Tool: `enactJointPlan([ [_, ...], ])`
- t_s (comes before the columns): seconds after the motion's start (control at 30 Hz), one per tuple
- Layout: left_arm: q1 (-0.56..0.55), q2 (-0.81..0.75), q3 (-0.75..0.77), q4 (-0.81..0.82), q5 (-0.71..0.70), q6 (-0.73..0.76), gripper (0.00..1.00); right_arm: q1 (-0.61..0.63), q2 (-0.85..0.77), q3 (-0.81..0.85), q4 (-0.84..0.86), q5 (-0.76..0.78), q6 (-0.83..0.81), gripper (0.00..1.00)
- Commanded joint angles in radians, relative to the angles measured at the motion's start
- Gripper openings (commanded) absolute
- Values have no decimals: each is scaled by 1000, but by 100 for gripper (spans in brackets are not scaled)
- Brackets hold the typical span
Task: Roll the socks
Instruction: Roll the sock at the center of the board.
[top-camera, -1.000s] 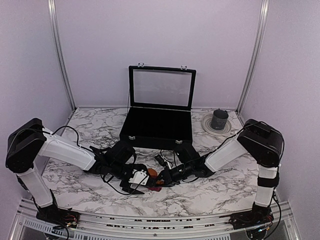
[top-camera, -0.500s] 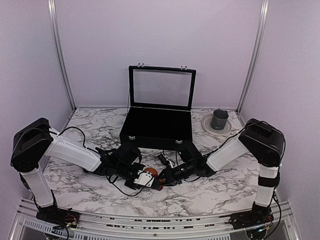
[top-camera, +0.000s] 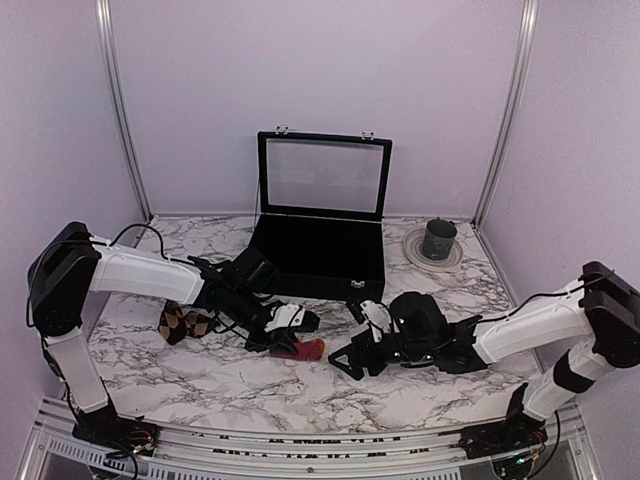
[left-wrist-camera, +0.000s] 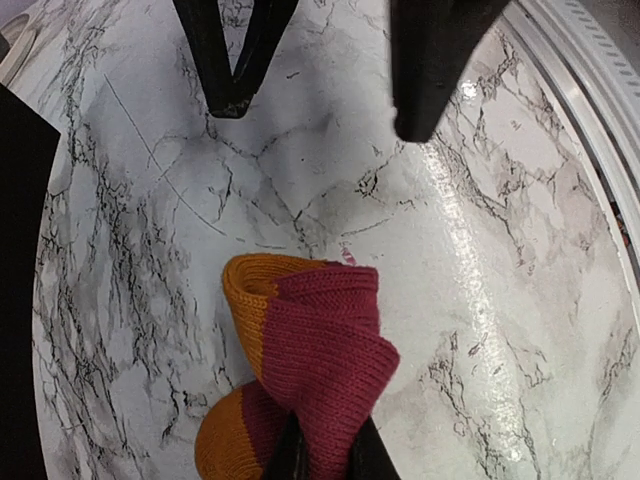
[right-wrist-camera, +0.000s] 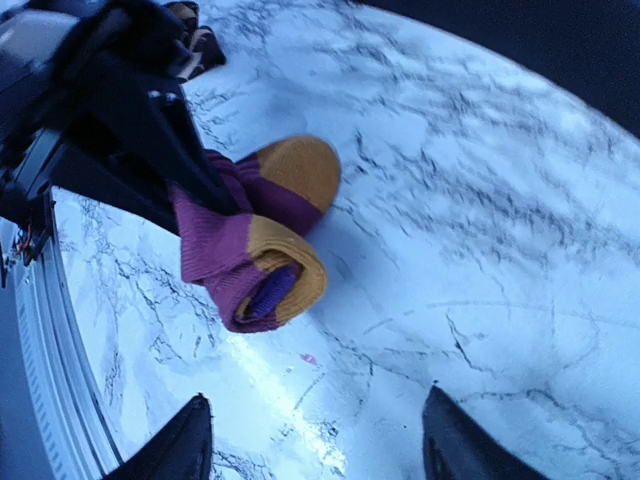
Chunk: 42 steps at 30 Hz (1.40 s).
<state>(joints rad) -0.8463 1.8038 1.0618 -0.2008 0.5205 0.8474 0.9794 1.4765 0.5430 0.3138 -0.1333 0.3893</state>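
Magenta-red knit sock (left-wrist-camera: 322, 365) with orange bands, folded into a loose bundle, its purple toe tucked inside the fold. It sits at the centre of the top view, pinched at one end by the left claw (left-wrist-camera: 325, 460). Brown-black sock (top-camera: 184, 322) with tan diamonds lies crumpled on the marble desk (top-camera: 420, 390) at centre left, well apart.

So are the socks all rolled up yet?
Partly. Done: the red sock looks rolled into a bundle, with its purple toe tucked inside. In hand: the left gripper pinches that bundle, and the right gripper hangs open beside it. Left: the argyle sock lies by itself on the table, not rolled in.
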Motion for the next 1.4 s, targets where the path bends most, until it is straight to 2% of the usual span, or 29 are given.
enactJointPlan([
  [0.0,41,-30,92,-223,240,-74,0,61,-113,0,16,241,-292,100],
  [0.07,55,-39,136,-292,298,-74,0,81,-157,-5,50,269,-376,100],
  [0.13,64,-43,177,-369,360,-73,0,82,-175,47,-9,290,-410,100],
  [0.23,73,-40,241,-500,430,-58,0,84,-172,101,-51,426,-338,100],
  [0.3,76,-44,268,-564,459,-44,0,83,-202,85,10,342,-324,100],
  [0.4,79,-51,286,-620,479,-36,0,82,-237,70,117,131,-422,100],
  [0.5,81,-64,283,-630,472,-43,0,104,-209,148,35,54,-471,99],
  [0.6,81,-80,280,-637,462,-44,0,114,-185,189,37,-80,-433,96],
  [0.67,82,-89,281,-643,457,-44,0,130,-153,219,28,-109,-412,93],
  [0.9,82,-111,292,-686,445,-48,0,148,-43,247,82,-219,-311,74],
  [1.03,82,-122,289,-689,441,-51,0,163,0,258,87,-190,-291,68],
  [1.37,82,-123,299,-698,446,-54,0,165,64,290,54,-122,-224,39],
])
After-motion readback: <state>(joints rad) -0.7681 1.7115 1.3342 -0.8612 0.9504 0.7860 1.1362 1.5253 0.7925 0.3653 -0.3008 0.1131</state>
